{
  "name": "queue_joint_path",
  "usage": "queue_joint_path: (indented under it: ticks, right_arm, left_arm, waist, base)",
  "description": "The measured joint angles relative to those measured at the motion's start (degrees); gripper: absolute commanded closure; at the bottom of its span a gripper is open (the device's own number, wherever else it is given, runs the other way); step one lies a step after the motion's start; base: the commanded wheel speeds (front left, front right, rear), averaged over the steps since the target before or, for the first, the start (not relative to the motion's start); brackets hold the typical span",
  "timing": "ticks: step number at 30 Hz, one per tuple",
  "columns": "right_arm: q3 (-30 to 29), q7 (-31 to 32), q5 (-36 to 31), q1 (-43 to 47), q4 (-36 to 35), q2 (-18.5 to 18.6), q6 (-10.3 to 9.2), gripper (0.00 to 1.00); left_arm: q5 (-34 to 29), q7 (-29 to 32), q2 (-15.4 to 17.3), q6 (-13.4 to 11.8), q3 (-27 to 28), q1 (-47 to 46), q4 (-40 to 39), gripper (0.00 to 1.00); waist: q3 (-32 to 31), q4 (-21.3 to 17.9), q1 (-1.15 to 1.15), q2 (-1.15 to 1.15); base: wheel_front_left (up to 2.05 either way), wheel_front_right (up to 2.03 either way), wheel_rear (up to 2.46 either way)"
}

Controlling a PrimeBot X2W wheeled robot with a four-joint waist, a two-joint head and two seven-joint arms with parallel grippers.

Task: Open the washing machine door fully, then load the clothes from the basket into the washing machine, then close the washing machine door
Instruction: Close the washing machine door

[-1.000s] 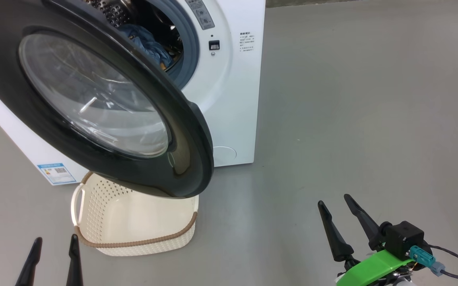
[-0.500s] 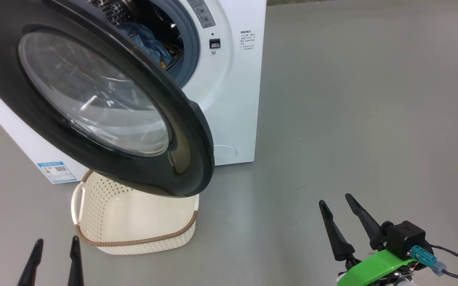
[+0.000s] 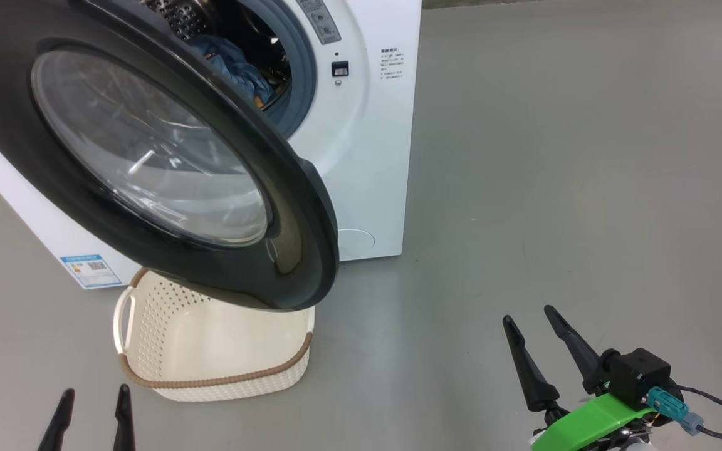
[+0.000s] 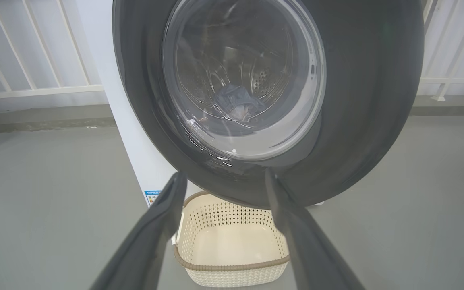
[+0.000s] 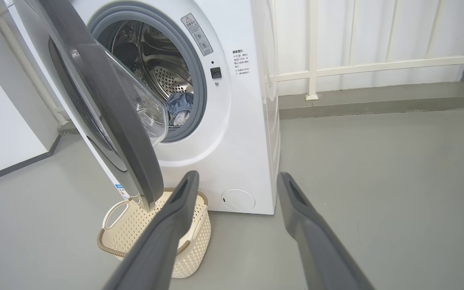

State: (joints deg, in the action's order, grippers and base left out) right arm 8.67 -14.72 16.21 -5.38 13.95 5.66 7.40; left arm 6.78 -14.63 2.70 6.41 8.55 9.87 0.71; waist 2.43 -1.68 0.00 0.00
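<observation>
While left end effector [image 3: 96,389] and right end effector [image 3: 527,313] gape empty, door [image 3: 301,219] half-open, edge overhanging basket [image 3: 210,382]

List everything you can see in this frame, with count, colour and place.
washing machine: one, white, on the floor at the upper left of the head view
door: one, glossy black with a clear window, swung partly open over the basket
clothes: one bundle, number of pieces unclear, mostly blue, inside the drum
basket: one, cream with a brown rim, on the floor below the door
sticker: one, blue, low on the machine's front
hatch: one, round, white, at the machine's lower corner
railing: one, white, behind the machine
floor: grey, all around
left hand: one, dark fingers, open, lower left
right hand: one, dark fingers, open, lower right
</observation>
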Motion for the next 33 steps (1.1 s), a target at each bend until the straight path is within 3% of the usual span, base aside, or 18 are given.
queue_joint_path:
  ticks: [15,18,26,33]
  right_arm:
    - [0.1,0.0,0.0,0.0,0.2,0.3,0.0,0.0]
    - [0.1,0.0,0.0,0.0,0.2,0.3,0.0,1.0]
    - [-0.3,0.0,0.0,0.0,-1.2,0.2,0.0,1.0]
    - [0.7,0.0,1.7,-1.6,-11.5,0.2,0.0,1.0]
  left_arm:
    - [0.1,0.0,0.0,0.1,-0.3,0.9,-0.1,0.0]
    - [0.1,0.0,0.0,0.1,-0.3,0.9,-0.7,0.0]
    - [0.1,0.0,0.0,-0.1,-0.7,0.9,-1.3,0.0]
    - [0.9,0.0,0.0,-0.4,-0.7,0.9,-1.9,0.0]
  waist:
    - [-0.8,0.5,0.0,0.0]
    - [-0.7,0.6,0.0,0.0]
    - [-0.2,1.0,0.0,0.0]
    - [0.3,1.6,0.0,0.0]
  base:
    - [0.0,0.0,0.0]
    - [0.0,0.0,0.0]
    - [0.0,0.0,0.0]
    - [0.0,0.0,0.0]
